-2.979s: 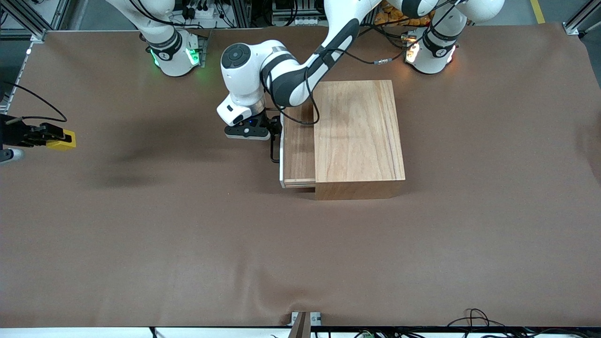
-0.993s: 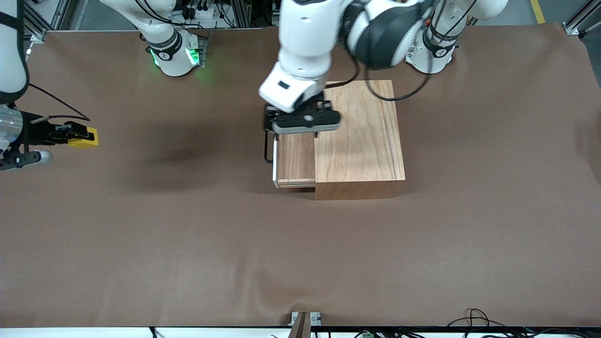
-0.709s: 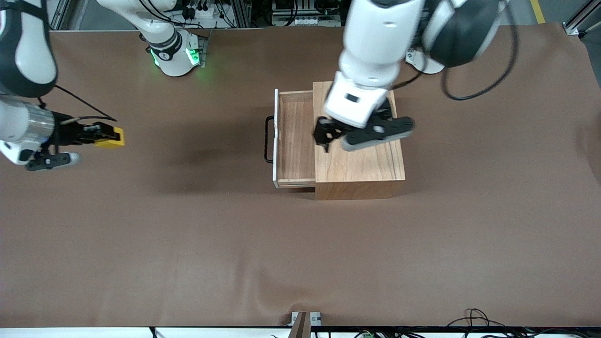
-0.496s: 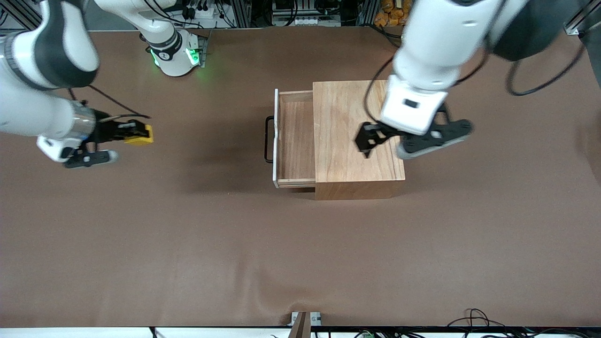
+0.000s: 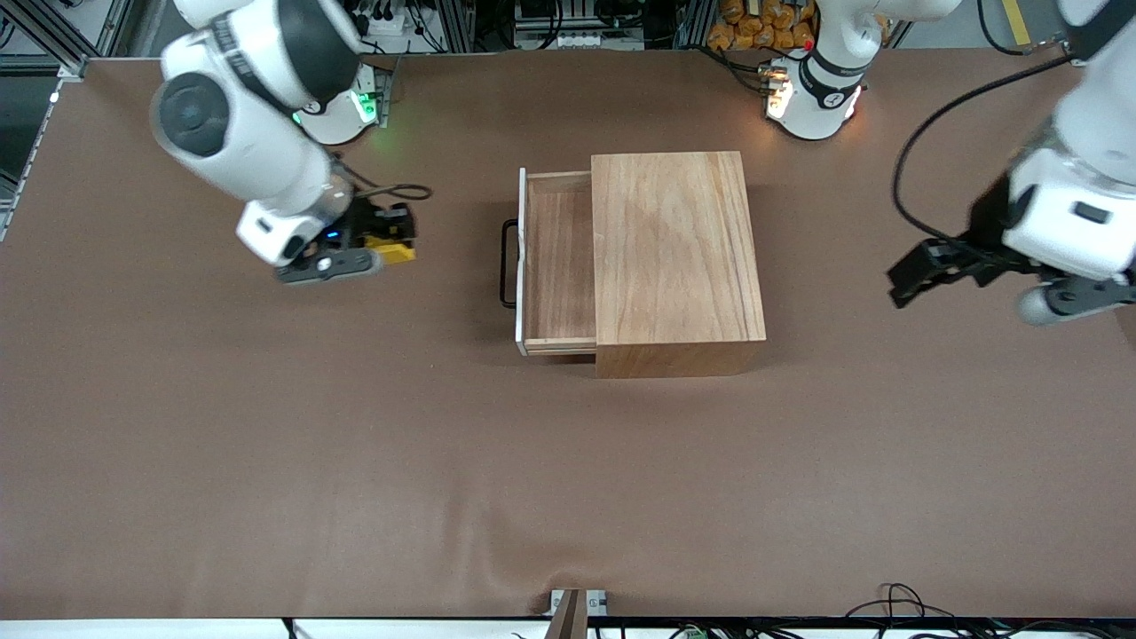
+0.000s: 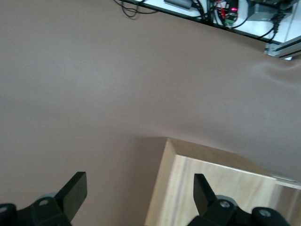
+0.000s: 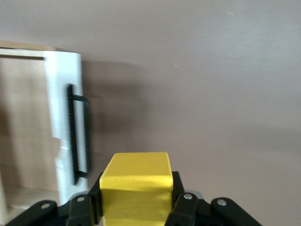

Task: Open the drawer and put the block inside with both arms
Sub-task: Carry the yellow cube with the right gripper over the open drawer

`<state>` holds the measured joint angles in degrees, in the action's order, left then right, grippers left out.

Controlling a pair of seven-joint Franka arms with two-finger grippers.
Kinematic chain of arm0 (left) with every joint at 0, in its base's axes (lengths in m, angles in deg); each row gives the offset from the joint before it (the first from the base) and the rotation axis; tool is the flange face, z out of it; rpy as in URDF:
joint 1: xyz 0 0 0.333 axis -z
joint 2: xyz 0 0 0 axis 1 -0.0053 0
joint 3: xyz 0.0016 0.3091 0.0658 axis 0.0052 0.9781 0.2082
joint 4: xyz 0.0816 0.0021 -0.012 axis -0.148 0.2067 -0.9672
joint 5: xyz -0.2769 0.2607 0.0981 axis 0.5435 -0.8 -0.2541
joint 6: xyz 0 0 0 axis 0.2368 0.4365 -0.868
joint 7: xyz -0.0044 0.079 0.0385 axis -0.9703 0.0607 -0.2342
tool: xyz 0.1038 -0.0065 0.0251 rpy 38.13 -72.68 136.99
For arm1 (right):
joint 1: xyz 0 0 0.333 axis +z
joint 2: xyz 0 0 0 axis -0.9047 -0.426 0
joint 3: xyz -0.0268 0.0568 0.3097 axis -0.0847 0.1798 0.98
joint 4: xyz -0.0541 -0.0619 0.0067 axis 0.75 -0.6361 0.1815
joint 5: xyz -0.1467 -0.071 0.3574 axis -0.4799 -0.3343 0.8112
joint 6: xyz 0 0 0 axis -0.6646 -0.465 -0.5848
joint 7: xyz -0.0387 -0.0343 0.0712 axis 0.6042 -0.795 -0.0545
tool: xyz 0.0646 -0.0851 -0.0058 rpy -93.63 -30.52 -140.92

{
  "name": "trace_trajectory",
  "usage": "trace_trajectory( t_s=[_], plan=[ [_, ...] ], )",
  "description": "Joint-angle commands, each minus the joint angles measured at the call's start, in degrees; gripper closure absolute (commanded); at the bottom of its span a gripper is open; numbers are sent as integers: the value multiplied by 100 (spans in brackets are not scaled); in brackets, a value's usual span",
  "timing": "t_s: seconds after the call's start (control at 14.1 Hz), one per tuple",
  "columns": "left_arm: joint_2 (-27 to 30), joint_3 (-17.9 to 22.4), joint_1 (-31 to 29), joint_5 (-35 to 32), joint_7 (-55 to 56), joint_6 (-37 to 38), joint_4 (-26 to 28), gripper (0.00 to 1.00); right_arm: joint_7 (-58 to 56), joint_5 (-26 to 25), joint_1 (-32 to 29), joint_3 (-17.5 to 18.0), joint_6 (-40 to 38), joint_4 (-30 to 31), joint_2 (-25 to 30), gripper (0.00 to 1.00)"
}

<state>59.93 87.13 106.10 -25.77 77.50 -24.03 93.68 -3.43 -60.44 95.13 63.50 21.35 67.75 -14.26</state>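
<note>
Drawer [image 5: 559, 262] pulled partway out of the wooden box [image 5: 677, 253], its tray bare, white front panel and black handle [image 5: 508, 264] facing the right arm's end of the counter [image 5: 355, 461] — at 9 o'clock from the box in the front view. Right end effector [image 5: 390, 238] up in the air over bare counter, at roughly 9 o'clock from the handle and apart from it, clamped on the yellow block [image 5: 392, 251]. In the right wrist view the block [image 7: 136, 187] sits square between the black fingers [image 7: 178, 197], with the drawer's white panel [image 7: 63, 122] and handle [image 7: 77, 136] in sight ahead of it. Block not yet over the drawer. Left end effector [image 5: 923, 269] is over bare counter toward the left arm's end, at about 3 o'clock from the box and well apart from it — jaws spread wide, holding nothing. The left wrist view confirms it: the two fingertips [image 6: 75, 188] stand far apart with only brown counter [image 6: 94, 94] and a corner of the box [image 6: 211, 183] between and below them. Both arm bases stand along the 12 o'clock edge of the front view. Cables hang over the counter edge at about 5 o'clock.
</note>
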Motion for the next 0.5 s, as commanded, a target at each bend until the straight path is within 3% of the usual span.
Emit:
trace_trajectory(
  t_s=[0.0, 0.21, 0.43],
  plan=[
    [442, -78, -435, 134, -573, 41, 507, 0, 988, -33, 707, -90, 751, 322, 25, 100],
    [969, -78, -813, 134, -1109, 23, 1175, 0, 1719, -461, 1297, -90, 1252, 314, -299, 100],
    [1190, -78, -1077, 134, -1593, 32, 1413, 0, 2265, -613, 1772, -90, 1902, 297, -738, 100]
  ],
)
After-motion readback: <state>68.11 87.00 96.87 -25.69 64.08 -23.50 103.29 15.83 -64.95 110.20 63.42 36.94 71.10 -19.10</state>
